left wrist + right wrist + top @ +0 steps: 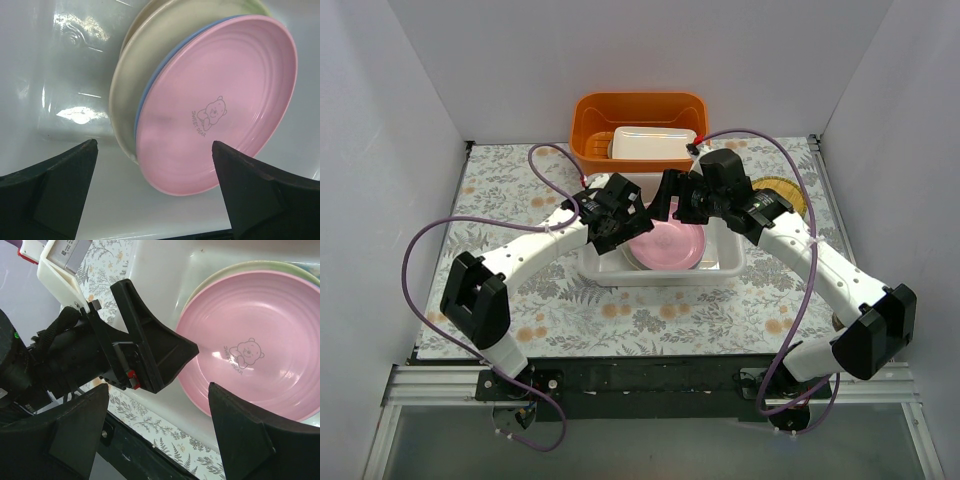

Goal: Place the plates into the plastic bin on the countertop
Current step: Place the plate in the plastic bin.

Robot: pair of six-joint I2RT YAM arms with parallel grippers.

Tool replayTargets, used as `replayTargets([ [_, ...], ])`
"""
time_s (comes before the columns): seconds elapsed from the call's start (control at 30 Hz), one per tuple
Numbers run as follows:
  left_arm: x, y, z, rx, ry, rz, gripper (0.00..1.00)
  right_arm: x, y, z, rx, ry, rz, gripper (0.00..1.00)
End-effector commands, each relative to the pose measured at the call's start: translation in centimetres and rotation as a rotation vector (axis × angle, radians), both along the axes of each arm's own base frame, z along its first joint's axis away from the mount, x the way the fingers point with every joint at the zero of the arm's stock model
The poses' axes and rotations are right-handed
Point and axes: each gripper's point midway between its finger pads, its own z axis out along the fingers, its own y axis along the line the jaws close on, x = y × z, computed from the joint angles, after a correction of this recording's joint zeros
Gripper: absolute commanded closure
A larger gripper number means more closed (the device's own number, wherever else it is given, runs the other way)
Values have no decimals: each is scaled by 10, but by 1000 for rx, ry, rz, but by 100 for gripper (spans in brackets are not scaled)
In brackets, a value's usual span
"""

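Observation:
The white plastic bin [665,278] stands mid-countertop [510,200]. In it lies a stack of plates, a pink plate [667,246] with a bear print on top. In the left wrist view the pink plate [220,100] rests on a light blue plate [146,100] and a cream plate [131,70]. My left gripper [623,224] is open and empty just above the stack's left edge [154,145]. My right gripper [670,202] is open and empty over the bin's back middle, looking down on the pink plate [250,350]. A yellow woven plate [788,196] lies right of the bin, partly under the right arm.
An orange tub [638,112] holding a small white box [653,143] stands behind the bin. The two grippers are close together, the left over the bin's left half and the right over its middle; the left gripper's finger [150,350] fills the right wrist view's middle. Grey walls enclose the countertop.

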Motion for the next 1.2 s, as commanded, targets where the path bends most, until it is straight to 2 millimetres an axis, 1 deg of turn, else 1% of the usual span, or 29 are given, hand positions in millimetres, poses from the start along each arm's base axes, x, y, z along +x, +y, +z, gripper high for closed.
replayTargets([
  [0.0,4,2,36,-37,-85,11,2,0,-3,16,29,-56,10,12],
  [0.17,5,0,37,-37,-83,3,2,1,-3,16,30,-57,7,12],
  [0.3,5,-2,45,-55,-93,-6,2,3,-10,8,17,-41,-7,12],
  [0.4,5,-4,50,-62,-102,-19,2,9,-23,4,12,-32,-34,12],
  [0.43,5,-4,51,-63,-103,-22,2,12,-32,2,9,-32,-51,12],
  [0.5,4,-3,56,-69,-112,-27,2,14,-40,0,10,-25,-63,12],
  [0.53,4,-4,57,-72,-115,-27,2,17,-51,-5,2,-22,-83,12],
  [0.6,4,-3,59,-75,-119,-26,2,18,-61,-9,1,-12,-96,13],
  [0.63,3,-3,61,-80,-124,-27,2,23,-74,-10,0,-12,-126,12],
  [0.7,2,-4,61,-89,-122,-30,2,23,-88,-20,-6,6,-140,12],
  [0.73,2,-5,62,-97,-125,-33,2,29,-102,-20,-3,3,-175,12],
  [0.77,2,-6,62,-101,-124,-38,2,28,-109,-28,-10,19,-178,12],
  [0.8,1,-6,61,-100,-120,-39,2,29,-117,-31,-12,23,-194,13],
  [0.83,1,-7,60,-99,-119,-41,2,33,-132,-33,-13,30,-235,13],
  [0.9,-1,-10,59,-110,-108,-55,2,34,-147,-42,-24,50,-261,12],
  [0.93,0,-11,61,-116,-112,-61,2,37,-162,-47,-34,70,-300,12],
  [0.97,-1,-12,62,-122,-113,-64,2,38,-169,-50,-42,80,-318,12],
  [1.0,-2,-13,64,-130,-114,-70,2,40,-183,-56,-52,91,-352,12],
  [1.07,-2,-14,69,-144,-126,-75,2,41,-196,-62,-57,104,-379,12],
  [1.1,-2,-15,72,-151,-130,-80,2,42,-208,-68,-62,117,-410,12],
  [1.13,-2,-16,75,-154,-138,-84,2,42,-213,-71,-67,121,-423,12],
  [1.17,-1,-16,76,-154,-141,-87,2,44,-224,-73,-68,126,-455,12],
])
